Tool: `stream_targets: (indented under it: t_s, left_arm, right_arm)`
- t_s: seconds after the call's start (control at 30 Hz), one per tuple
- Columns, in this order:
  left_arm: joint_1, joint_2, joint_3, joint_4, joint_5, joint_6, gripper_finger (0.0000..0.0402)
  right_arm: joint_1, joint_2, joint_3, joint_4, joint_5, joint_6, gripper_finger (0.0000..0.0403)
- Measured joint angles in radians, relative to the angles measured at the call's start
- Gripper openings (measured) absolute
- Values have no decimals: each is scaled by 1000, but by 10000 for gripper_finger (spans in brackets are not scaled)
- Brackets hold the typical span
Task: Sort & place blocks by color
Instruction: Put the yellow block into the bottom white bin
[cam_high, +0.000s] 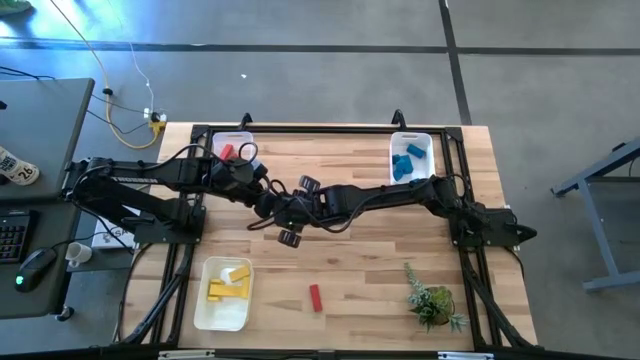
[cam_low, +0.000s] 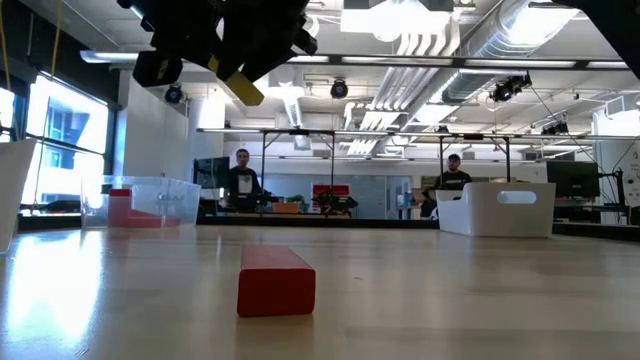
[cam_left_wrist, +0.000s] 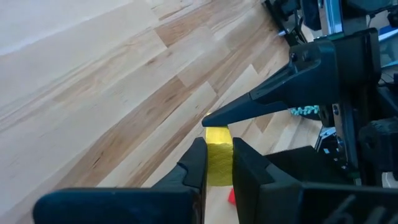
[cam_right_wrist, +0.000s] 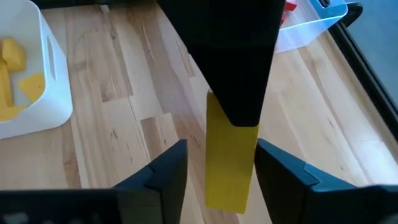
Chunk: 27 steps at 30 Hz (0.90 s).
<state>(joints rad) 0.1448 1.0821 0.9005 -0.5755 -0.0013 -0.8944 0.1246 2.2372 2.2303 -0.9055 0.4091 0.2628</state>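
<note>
A yellow bar block (cam_right_wrist: 229, 163) is up in the air over the table's middle, between both grippers. My left gripper (cam_left_wrist: 217, 146) is shut on it. My right gripper (cam_right_wrist: 221, 155) is open, one finger on each side of the block's free end with a gap on both sides. In the low view the block (cam_low: 243, 88) sticks out slantwise under the grippers. A red bar block (cam_high: 315, 297) lies flat on the table near its near edge, also in the low view (cam_low: 276, 280). In the high view the grippers (cam_high: 288, 210) meet at mid-table. My left gripper pinches the yellow block between its two fingers (cam_left_wrist: 194, 163), on one end of the bar (cam_left_wrist: 219, 140). In the right wrist view its dark finger (cam_right_wrist: 227, 62) covers that end and the other end (cam_right_wrist: 227, 186) sticks out free. The block is lifted clear of the table.
Three bins stand on the table: one with red blocks (cam_high: 232, 150) at the far left, one with blue blocks (cam_high: 410, 158) at the far right, one with yellow blocks (cam_high: 225, 292) at the near left. A small plant (cam_high: 432, 300) stands at the near right. People stand in the room behind.
</note>
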Motion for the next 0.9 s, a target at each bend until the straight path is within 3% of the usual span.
stream_targets:
  t_s: [0.3,0.53,0.67,0.9]
  left_arm:
    - [0,-4,0,-12,27,39,24]
    - [-16,-32,-5,-157,35,64,24]
    - [-62,-50,-4,-241,60,59,23]
    - [-208,-61,-2,-343,191,15,25]
  right_arm:
    - [0,0,1,2,-57,22,202]
    - [-5,-7,7,-17,-87,109,206]
    - [-5,-6,7,-32,-98,129,207]
    - [-11,-6,6,-36,-106,125,207]
